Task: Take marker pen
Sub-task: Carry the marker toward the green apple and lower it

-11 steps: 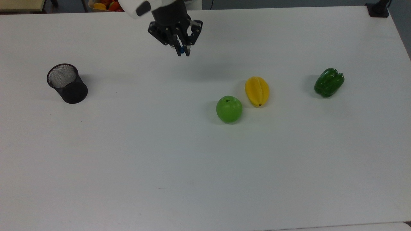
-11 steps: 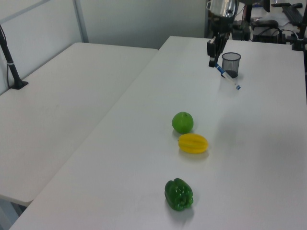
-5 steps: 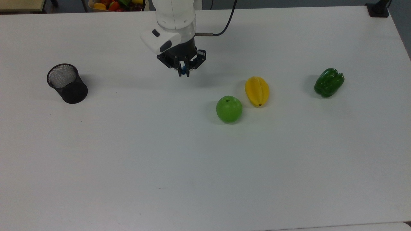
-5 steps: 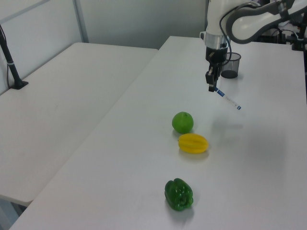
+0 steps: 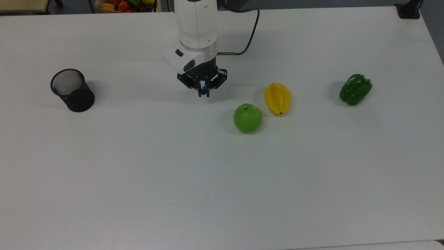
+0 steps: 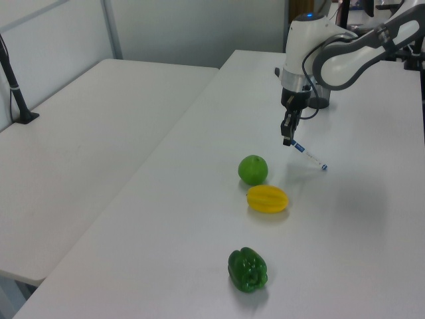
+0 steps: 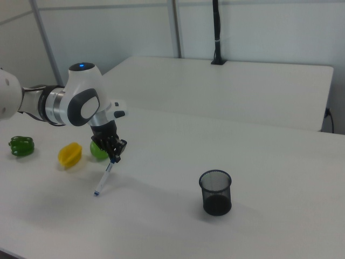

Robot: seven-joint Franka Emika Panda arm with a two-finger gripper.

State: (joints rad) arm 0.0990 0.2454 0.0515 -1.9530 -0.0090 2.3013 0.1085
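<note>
The marker pen [image 6: 307, 153] is pinched by its capped end between the closed fingers of the gripper [image 6: 287, 141], the long barrel slanting down below them, so it could be levered loose if its free tip is caught on the table [image 6: 372, 219].

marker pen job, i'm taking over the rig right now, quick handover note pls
Hand: shut on the marker pen at its capped end; the pen hangs slanted, its lower tip at or just above the table.
Nearby: green apple, starfruit, green pepper, all apart from the pen. Mesh cup stands away from the pen.
Done: pen grasped.
Left: probably only carrying it clear or setting it down.
</note>
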